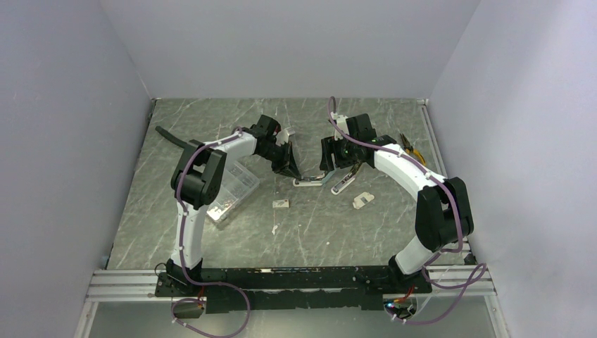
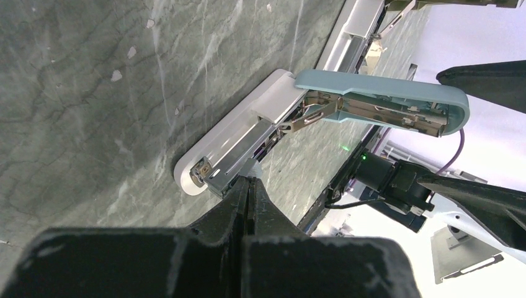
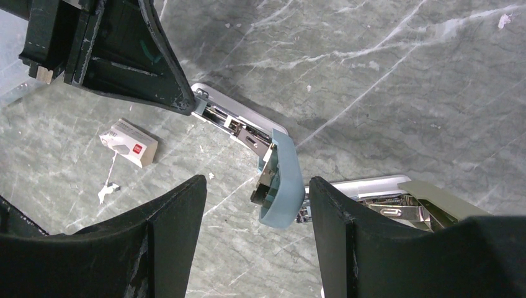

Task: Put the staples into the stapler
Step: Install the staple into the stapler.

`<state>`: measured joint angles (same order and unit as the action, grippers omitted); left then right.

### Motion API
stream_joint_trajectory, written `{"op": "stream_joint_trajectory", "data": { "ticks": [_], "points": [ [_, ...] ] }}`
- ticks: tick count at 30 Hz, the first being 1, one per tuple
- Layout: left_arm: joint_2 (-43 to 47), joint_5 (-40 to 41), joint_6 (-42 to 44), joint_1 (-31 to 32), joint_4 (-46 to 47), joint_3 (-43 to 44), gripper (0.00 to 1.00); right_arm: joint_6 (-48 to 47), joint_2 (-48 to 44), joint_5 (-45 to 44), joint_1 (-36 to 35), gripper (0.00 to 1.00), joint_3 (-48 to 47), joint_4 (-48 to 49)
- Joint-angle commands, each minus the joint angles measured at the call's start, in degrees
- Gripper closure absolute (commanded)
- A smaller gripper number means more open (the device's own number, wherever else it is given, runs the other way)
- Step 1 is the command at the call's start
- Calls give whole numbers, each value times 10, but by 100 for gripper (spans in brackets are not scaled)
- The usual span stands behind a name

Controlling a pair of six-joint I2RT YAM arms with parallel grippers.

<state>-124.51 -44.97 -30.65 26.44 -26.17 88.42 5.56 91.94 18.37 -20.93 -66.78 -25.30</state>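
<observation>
The closed left hand [image 2: 248, 181] pins the front of the stapler [image 2: 236, 133], the open right hand [image 3: 254, 189] straddles its raised lid [image 3: 282, 180]; next, probably, fetching the staples [image 3: 128, 143] nearby.

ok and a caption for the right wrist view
Open right gripper frames the hinged-open blue stapler, the shut left gripper at its front end, staple box lying nearby.

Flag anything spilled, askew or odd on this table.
Small white scraps lie scattered on the table beside the staple box, like torn bits. The blue-lidded stapler stands with its lid swung wide open, as does a second stapler next to it; that suits loading, not damage.
</observation>
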Motion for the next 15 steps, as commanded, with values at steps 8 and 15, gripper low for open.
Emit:
{"op": "stream_joint_trajectory", "data": {
  "ticks": [8,15],
  "points": [
    [6,-6,19,8,4,16,97,-4,2,6,2,34,1,22],
    [-2,-4,17,8,-2,17,97,-4,-1,5,2,34,3,22]
  ]
}}
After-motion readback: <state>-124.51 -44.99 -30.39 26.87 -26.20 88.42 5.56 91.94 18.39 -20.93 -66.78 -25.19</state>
